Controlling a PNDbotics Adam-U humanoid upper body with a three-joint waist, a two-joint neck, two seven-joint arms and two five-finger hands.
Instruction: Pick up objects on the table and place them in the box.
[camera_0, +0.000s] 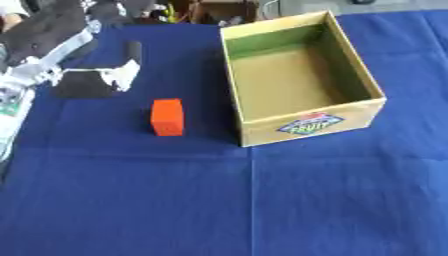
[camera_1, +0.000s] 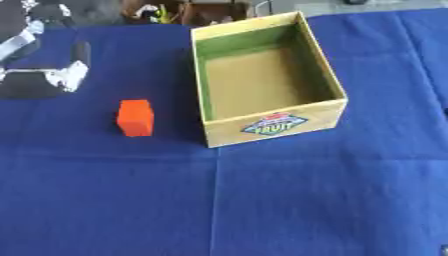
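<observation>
An orange block (camera_0: 167, 116) lies on the blue cloth, just left of the box. The open cardboard box (camera_0: 367, 87) carries a fruit label on its front wall, and nothing shows inside it. My left hand (camera_0: 90, 81) comes in from the upper left and hovers behind and to the left of the block, apart from it. Its fingers look relaxed and hold nothing. My right hand shows in neither view.
The blue cloth (camera_0: 262, 200) covers the whole table, with a fold line running down its middle. Dark clutter (camera_1: 175, 10) sits beyond the far edge, behind the box.
</observation>
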